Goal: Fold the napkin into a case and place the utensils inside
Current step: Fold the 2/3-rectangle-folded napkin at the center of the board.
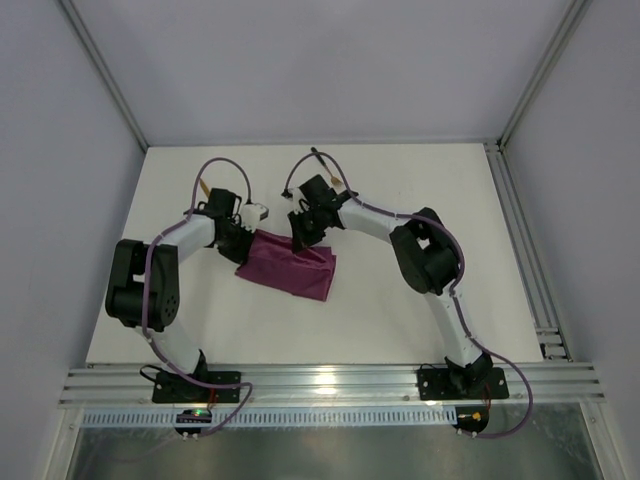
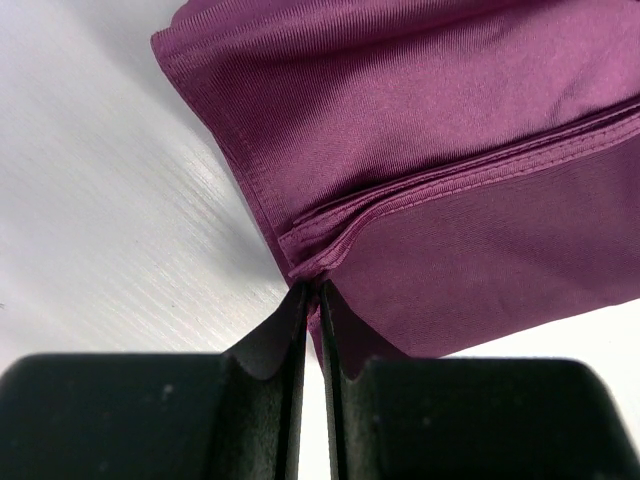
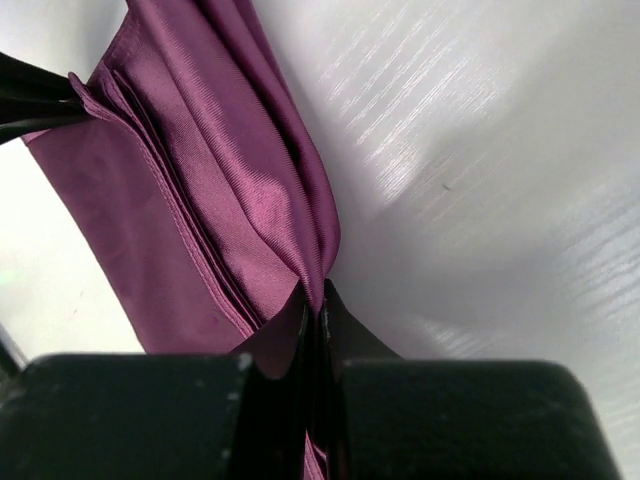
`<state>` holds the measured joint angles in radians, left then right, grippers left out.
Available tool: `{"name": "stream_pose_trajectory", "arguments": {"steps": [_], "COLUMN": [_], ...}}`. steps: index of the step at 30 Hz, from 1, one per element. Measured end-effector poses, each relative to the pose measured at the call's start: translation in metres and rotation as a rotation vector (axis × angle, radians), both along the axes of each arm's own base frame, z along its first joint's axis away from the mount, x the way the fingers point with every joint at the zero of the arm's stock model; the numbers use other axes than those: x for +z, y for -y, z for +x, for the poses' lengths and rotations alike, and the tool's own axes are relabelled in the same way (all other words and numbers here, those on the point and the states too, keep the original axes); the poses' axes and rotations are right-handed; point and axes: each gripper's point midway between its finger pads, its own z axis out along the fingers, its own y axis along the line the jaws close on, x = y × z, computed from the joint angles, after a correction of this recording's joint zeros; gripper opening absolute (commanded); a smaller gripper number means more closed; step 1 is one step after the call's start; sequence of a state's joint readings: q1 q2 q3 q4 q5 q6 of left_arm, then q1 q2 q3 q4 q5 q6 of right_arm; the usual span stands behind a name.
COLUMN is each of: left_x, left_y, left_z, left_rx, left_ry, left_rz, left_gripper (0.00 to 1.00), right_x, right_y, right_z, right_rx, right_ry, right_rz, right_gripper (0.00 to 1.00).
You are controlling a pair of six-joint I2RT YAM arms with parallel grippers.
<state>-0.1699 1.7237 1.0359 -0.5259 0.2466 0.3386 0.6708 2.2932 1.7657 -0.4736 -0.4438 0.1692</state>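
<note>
The magenta napkin (image 1: 290, 265) lies folded into a layered, roughly rectangular pad on the white table (image 1: 400, 320). My left gripper (image 1: 243, 243) is shut on its left corner. In the left wrist view the gripper (image 2: 311, 288) pinches the stacked hems of the napkin (image 2: 430, 150). My right gripper (image 1: 300, 238) is shut on the far edge. In the right wrist view the gripper (image 3: 321, 300) squeezes a bunched fold of the napkin (image 3: 200, 180), with the left fingers (image 3: 30, 95) at the upper left. I cannot pick out the utensils with certainty; a thin black rod (image 1: 318, 158) shows beyond the right wrist.
Aluminium frame posts (image 1: 100, 70) and grey walls bound the table on the left, back and right. A rail (image 1: 330, 385) carrying both arm bases runs along the near edge. Purple cables loop over both forearms.
</note>
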Motion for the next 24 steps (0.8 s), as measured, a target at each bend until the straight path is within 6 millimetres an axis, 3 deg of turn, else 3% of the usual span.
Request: {"name": "stream_pose_trajectory", "arguments": {"steps": [9,17,24], "left_x": [0.0,0.0,0.0], "left_y": [0.001,0.001,0.002], "left_z": [0.001,0.001,0.001], "left_rx": [0.014,0.021,0.037], "left_ry": [-0.006,-0.008,-0.013], "left_rz": [-0.004,-0.006,-0.011], "left_gripper": [0.09,0.09,0.09], "right_x": [0.015,0.027,0.02], "right_y": [-0.003,-0.006,-0.008], "right_z": [-0.008,-0.021,-0.039], "right_rx": [-0.026,-0.035,-0.056], "right_ry": [0.203,0.318,0.376], "right_rz": [-0.034,-0.032,-0.038], "right_gripper": [0.04,0.13,0.13]}}
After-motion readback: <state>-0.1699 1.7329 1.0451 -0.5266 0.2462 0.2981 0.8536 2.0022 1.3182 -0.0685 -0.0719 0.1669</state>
